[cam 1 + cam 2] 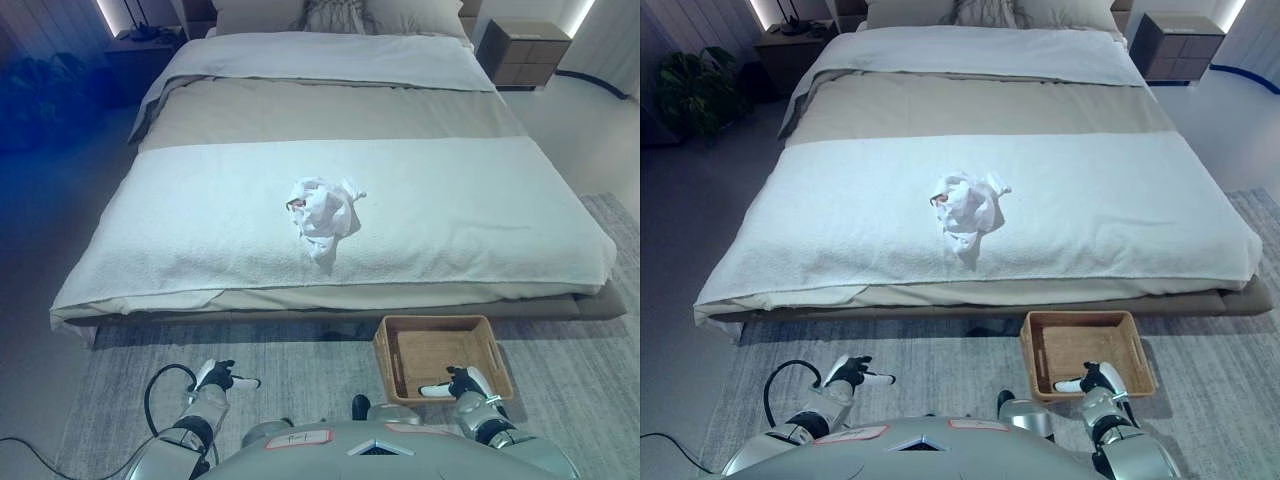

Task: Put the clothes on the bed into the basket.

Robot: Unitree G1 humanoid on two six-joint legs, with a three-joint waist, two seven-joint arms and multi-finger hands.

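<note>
On the white blanket across the foot half of the bed (150, 250), near its middle, lies the one garment I can see: a crumpled white cloth bundle (324, 212), bunched up with a loose tail trailing toward me. I judge it light, soft and limp, likely to sag and unfold when lifted, so I would pinch it at the thick bunched centre rather than by the trailing end. Down on the grey rug, just off the bed's near edge and to my right, sits the square woven tan basket (495, 352), with no clothes in it. My right hand (455, 385) hovers over the basket's near rim, its fingers loosely extended and holding nothing. My left hand (218, 378) hangs low over the rug, fingers relaxed, also empty. Both are well apart from the cloth.
</note>
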